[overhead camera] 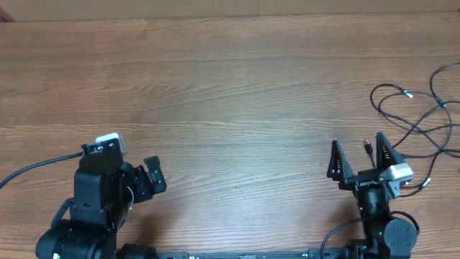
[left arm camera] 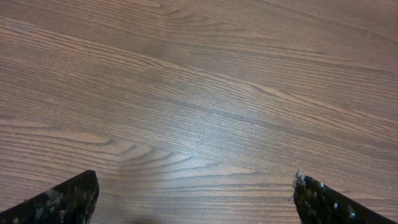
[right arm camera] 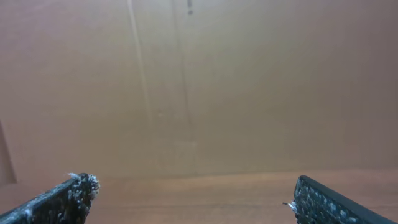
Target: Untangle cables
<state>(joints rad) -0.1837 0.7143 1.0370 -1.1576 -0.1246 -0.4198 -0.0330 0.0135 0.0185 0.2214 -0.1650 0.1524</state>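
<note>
Left tool (left arm camera: 196,179): fingers spread wide apart and empty, above bare wood grain at the near left of the table (overhead camera: 230,86).
Right tool (overhead camera: 357,142): fingers spread wide apart, gripping nothing, at the near right; from overhead, a small dark plug end appears between its tips.
Cables (overhead camera: 415,129): thin black wires in loose, overlapping loops on the table's right side, just beyond the right tool and partly out of frame; some ends silver-tipped.

A robotics lab bench: left arm (overhead camera: 90,208) and right arm (overhead camera: 377,212) at a wood-grain table (overhead camera: 230,86).
</note>
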